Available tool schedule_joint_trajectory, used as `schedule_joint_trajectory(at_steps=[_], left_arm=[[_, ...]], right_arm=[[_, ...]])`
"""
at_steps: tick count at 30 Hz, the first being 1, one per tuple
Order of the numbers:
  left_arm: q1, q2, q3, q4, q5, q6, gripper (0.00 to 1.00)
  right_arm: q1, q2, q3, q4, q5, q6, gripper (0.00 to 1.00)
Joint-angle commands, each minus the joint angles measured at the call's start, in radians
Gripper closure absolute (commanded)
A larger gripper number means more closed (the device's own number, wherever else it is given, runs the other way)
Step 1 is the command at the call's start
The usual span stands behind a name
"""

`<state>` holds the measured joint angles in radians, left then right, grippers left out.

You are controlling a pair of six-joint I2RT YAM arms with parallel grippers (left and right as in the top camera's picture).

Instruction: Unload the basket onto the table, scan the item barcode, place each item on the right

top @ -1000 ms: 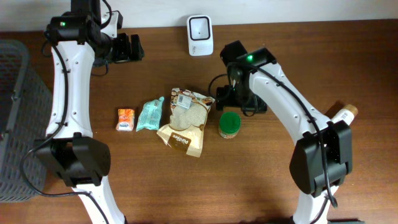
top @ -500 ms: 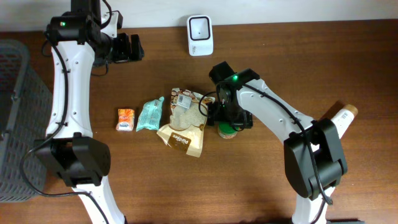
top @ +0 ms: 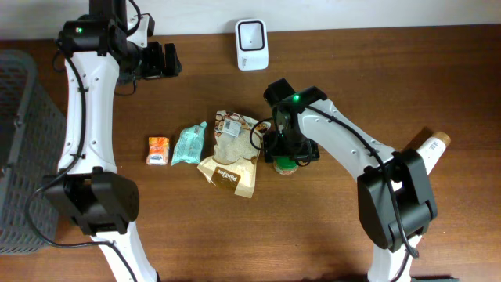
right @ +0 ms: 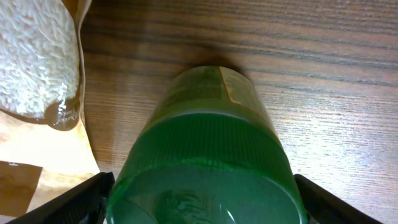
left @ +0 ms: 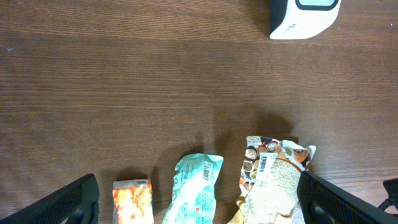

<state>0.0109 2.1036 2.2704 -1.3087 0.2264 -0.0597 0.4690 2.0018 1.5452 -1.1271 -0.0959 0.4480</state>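
**Right pincer over the jar; scan not begun**

Step in hand, as I read it: the pick-up.

- The green-lidded jar (right: 205, 130) stands upright on the bench (top: 438, 70), near centre and just at 3 o'clock of the rice bag (top: 232, 153).
- The right pincer (right: 202, 183) sits directly above it, with one jaw on either side of the lid. The wrist view puts both fingers hard by the rim. I cannot tell whether they pinch it or stop just short.
- The jar's base looks to be on the wood, not lifted.
- The left pincer (top: 168, 59) is at 10 o'clock of the bench, jaws spread wide and holding nothing, well apart from the goods.
- The white scanner (top: 251, 34) sits at the 12 o'clock edge.

What the next move calls for:

- A firm close on the lid, then a straight lift clear of the rice bag.
- A carry toward 12 o'clock.
- A turn of the jar so its code faces the scanner.

A pale label (right: 239, 87) shows on the jar's side, but no barcode is visible from here, so the jar may need rotating. The lid is round and ribbed and could slip or twist in the jaws.
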Motion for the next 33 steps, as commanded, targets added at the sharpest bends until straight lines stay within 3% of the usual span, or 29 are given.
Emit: schedule_joint_trajectory(at_steps=[1, 9, 12, 19, 22, 24, 28, 31, 33], left_arm=[[-0.001, -0.026, 0.012, 0.000, -0.006, 0.008, 0.01], [-0.001, -0.026, 0.012, 0.000, -0.006, 0.008, 0.01], [-0.001, -0.026, 0.012, 0.000, -0.006, 0.008, 0.01], [-0.001, -0.026, 0.012, 0.000, -0.006, 0.008, 0.01], [-0.001, -0.026, 0.012, 0.000, -0.006, 0.008, 0.01], [-0.001, -0.026, 0.012, 0.000, -0.006, 0.008, 0.01], [-0.001, -0.026, 0.012, 0.000, -0.006, 0.008, 0.01], [-0.001, -0.026, 0.012, 0.000, -0.006, 0.008, 0.01], [-0.001, -0.026, 0.012, 0.000, -0.006, 0.008, 0.01]], right_arm=[[-0.005, -0.013, -0.008, -0.013, 0.002, -0.026, 0.15], [-0.006, -0.013, -0.003, -0.019, 0.002, -0.088, 0.16], [-0.016, -0.013, 0.050, -0.063, 0.004, -0.220, 0.27], [-0.026, -0.013, 0.122, -0.158, 0.142, -0.519, 0.23], [-0.026, -0.013, 0.120, -0.133, 0.038, -0.483, 0.19], [-0.026, -0.013, 0.099, -0.087, 0.035, -0.335, 0.08], [-0.026, -0.013, 0.048, -0.012, 0.037, -0.146, 0.06], [-0.026, -0.013, 0.029, -0.006, 0.037, -0.117, 0.10], [-0.026, -0.013, 0.028, -0.008, 0.040, -0.117, 0.23]])
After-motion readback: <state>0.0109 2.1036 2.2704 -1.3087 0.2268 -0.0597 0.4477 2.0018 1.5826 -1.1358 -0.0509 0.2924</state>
